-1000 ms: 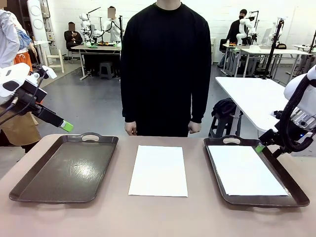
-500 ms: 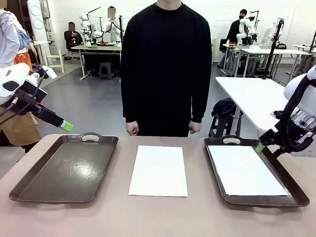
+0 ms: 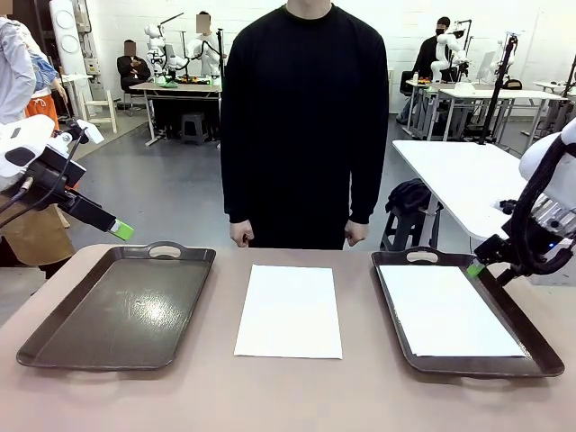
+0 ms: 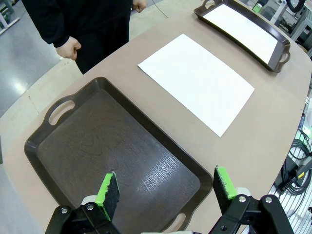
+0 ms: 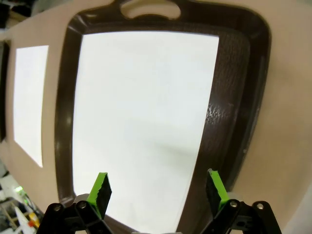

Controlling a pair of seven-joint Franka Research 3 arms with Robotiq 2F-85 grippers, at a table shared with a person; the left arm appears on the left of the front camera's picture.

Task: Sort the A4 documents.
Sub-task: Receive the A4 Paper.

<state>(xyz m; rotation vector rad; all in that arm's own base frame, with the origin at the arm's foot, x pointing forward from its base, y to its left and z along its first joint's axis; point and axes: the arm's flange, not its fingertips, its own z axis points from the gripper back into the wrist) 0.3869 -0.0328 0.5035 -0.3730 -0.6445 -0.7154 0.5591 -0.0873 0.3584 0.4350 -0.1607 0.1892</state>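
- Tan rounded tabletop (image 3: 288,396) bears two dark brown handled plastic trays, the right tray (image 3: 534,337) holding one plain white A4 paper sheet (image 3: 445,310)
- A second white A4 sheet (image 3: 290,310) lies on the tabletop between the trays, touching neither
- The left gripper (image 4: 165,185) hangs over the left tray (image 3: 117,310) and the right gripper (image 5: 158,187) over the trayed sheet, both spread wide and holding nothing
- Grey floor (image 3: 171,198) and white tables (image 3: 459,180) lie beyond

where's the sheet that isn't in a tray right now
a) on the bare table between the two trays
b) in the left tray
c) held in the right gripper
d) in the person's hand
a: the loose A4 sheet lies flat on the tabletop between the bare left tray and the right tray, which holds another sheet; both grippers are open, holding nothing.
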